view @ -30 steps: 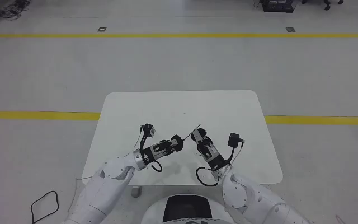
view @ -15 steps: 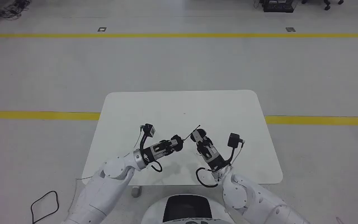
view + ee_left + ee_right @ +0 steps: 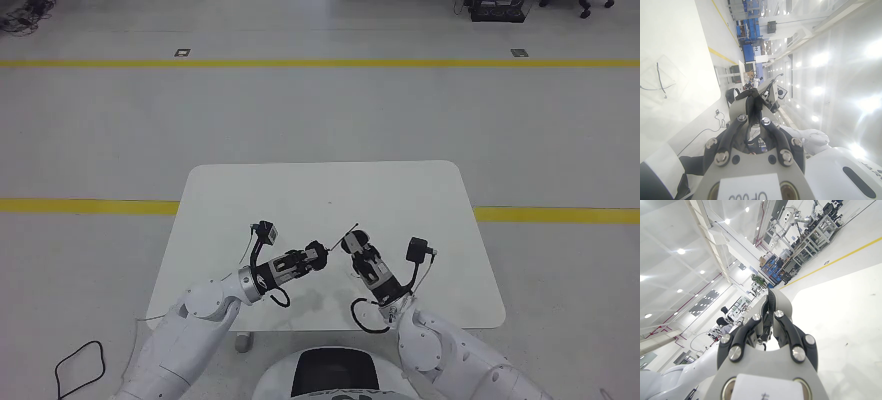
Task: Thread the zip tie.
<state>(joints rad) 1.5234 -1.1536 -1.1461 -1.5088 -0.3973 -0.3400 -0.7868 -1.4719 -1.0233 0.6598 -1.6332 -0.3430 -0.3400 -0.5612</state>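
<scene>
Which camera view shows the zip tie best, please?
The top view: the zip tie is a thin dark strip against the white table, jutting from the right gripper. In both wrist views, shut fingers largely hide it.

**Item:** zip tie (image 3: 352,228), one.
**Look:** black, thin, narrow plastic strap.
**Where it lies:** I hold it in the air over the near middle of the bench (image 3: 250,200), clear of the surface. It spans the small gap between my left jaws and my right jaws, and both pairs are closed.
**Pose:** it lies slanted in the top view. Its free tail runs away from me past my right jaws as a fine, nearly straight line. In the left wrist view the tail sticks out beyond the right jaws.
**State:** I cannot tell whether the tail has passed through the head.
</scene>
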